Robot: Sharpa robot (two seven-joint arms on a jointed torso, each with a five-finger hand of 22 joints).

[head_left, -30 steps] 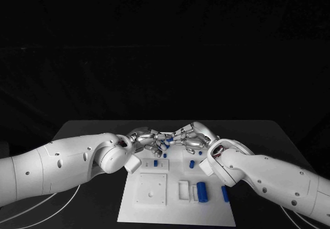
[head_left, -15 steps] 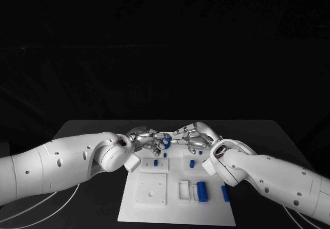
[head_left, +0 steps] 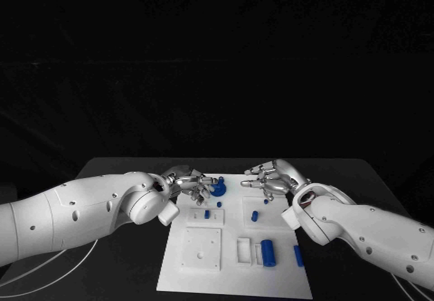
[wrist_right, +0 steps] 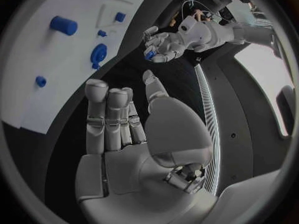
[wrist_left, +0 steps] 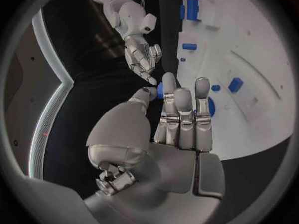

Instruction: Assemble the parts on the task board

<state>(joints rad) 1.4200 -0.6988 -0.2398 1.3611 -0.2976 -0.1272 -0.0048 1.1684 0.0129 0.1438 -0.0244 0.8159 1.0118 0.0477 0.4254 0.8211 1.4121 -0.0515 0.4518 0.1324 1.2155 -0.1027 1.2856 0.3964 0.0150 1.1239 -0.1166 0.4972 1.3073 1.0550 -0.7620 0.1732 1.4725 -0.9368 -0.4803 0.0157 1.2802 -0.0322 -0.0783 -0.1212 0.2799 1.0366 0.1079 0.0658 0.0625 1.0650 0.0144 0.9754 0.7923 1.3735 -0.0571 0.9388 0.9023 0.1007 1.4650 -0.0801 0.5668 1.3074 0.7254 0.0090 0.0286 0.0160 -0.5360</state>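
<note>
The white task board [head_left: 233,276] lies in the middle of the black table. My left hand [head_left: 188,184] hovers over the board's far left corner and pinches a small blue part [wrist_left: 160,89] between thumb and finger. That same part [wrist_right: 149,55] shows in the right wrist view, in the left hand [wrist_right: 164,43]. A round blue disc [wrist_right: 97,53] sits on the board close to it. My right hand [head_left: 269,179] hangs over the far right of the board, fingers stretched out [wrist_right: 109,117], holding nothing. A gap separates the two hands.
On the board lie a thick blue cylinder [head_left: 268,252], a blue bar [head_left: 298,255] and two short blue pieces [head_left: 206,214] [head_left: 254,216] on raised white blocks. A square white plate [head_left: 200,248] occupies the near left. White cables trail off the table's left side.
The two hands were touching at the board's far end. They have parted: the right hand drew off to the right with nothing in it, and the left hand keeps the blue part.
</note>
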